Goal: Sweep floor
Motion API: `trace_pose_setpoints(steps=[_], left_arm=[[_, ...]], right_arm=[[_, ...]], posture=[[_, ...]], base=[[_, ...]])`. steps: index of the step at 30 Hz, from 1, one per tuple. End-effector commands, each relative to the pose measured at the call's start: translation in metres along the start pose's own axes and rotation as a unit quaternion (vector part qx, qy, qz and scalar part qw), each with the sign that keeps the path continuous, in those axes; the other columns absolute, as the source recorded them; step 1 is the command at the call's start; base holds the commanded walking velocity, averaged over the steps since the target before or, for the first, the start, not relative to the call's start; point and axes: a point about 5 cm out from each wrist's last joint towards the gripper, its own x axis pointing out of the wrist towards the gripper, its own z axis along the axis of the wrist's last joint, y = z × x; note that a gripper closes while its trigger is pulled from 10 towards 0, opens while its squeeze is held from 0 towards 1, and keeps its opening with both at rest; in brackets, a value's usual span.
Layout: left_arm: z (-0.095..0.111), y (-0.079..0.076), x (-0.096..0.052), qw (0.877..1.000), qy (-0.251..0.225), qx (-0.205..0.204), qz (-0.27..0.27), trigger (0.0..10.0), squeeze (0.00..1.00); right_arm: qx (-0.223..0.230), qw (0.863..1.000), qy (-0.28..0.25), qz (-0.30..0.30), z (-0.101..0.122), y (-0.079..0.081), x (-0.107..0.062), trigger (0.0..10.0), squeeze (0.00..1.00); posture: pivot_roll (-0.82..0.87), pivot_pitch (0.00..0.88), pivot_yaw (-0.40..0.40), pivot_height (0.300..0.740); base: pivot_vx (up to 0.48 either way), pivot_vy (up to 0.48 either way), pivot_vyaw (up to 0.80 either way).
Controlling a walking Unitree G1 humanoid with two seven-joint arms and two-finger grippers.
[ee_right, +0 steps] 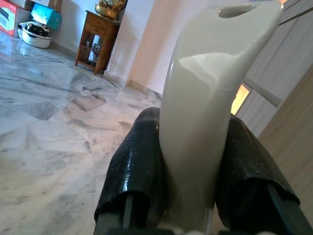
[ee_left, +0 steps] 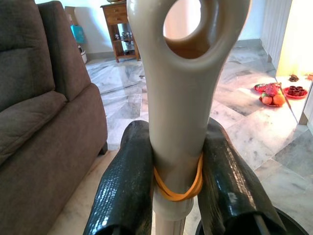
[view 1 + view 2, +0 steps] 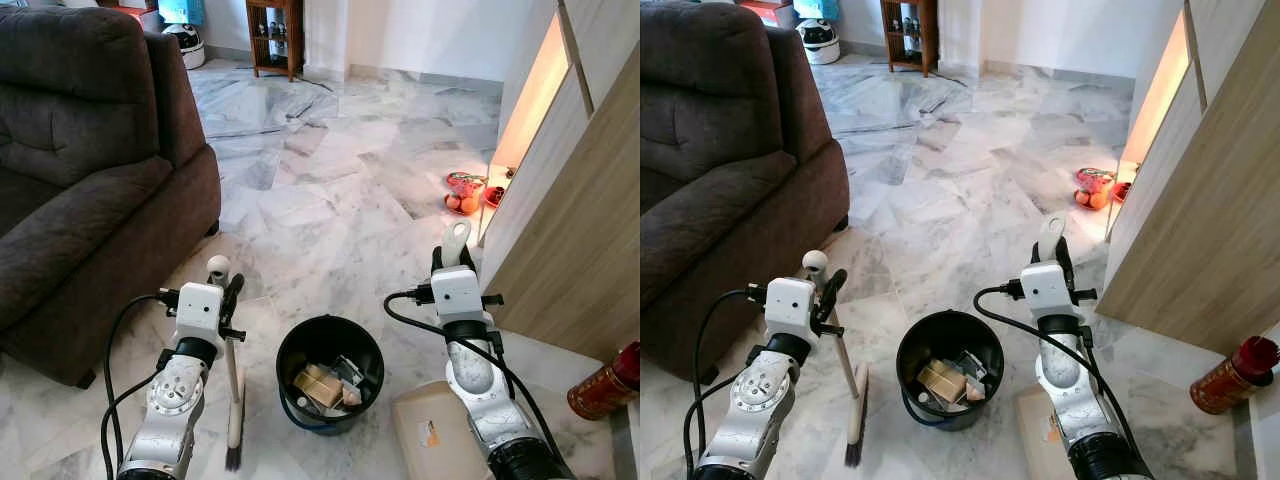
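The robot stood on the marble floor with a black bucket between its two arms, scraps of cardboard and wrappers heaped inside it. The left tool was pinching the cream handle of a small broom, which hung nearly upright just beside the bucket with its dark bristles down at the floor. The left wrist view made the grip plain: the black fingers pressed against either side of the handle below its hanging hole, with an orange rubber band looped around the shaft between them, a detail too small to make out from the head camera. The right tool was likewise closed on a pale handle, that of the dustpan, whose beige pan lay on the floor by the right arm; the right wrist view showed the fingers hugging the glossy white grip. To the left sat a brown sofa, to the right a wooden cabinet lit from within, with a red plate of oranges on the floor at its foot. A red cylindrical can lay near the cabinet's corner, and a wooden stand stood by the far wall.
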Motion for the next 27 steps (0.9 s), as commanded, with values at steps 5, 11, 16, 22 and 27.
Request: trace_pose_setpoints(steps=[5,11,16,22,27], left_arm=[[0.0067,0.0037,0.0019,1.0,-0.015,0.01,0.001,10.0,0.0],[0.0071,0.0034,0.0011,1.0,-0.015,0.011,0.003,10.0,0.0],[0.0074,0.0027,0.0013,1.0,-0.016,0.01,0.004,10.0,0.0],[0.0075,0.0029,0.0011,1.0,-0.018,0.01,0.005,10.0,0.0],[0.0073,0.0033,0.0006,1.0,-0.018,0.011,0.005,10.0,0.0]], right_arm=[[-0.01,1.0,-0.028,0.007,0.0096,0.0012,0.0064,10.0,0.0],[-0.008,1.0,-0.023,0.009,0.0076,0.0016,0.0052,10.0,0.0],[-0.009,1.0,-0.023,0.008,0.0079,0.001,0.006,10.0,0.0],[-0.008,1.0,-0.022,0.01,0.0072,0.0022,0.0053,10.0,0.0],[-0.008,1.0,-0.021,0.009,0.0068,0.0029,0.0048,10.0,0.0]], posture=[[0.14,0.067,0.029,0.74],[0.14,0.076,0.024,0.74],[0.13,0.077,0.023,0.74],[0.13,0.068,0.024,0.74],[0.13,0.065,0.025,0.74]], base=[[0.0,0.0,0.0],[0.0,0.0,0.0],[-0.107,0.0,0.0],[-0.273,0.0,0.0],[-0.271,0.0,0.0]])
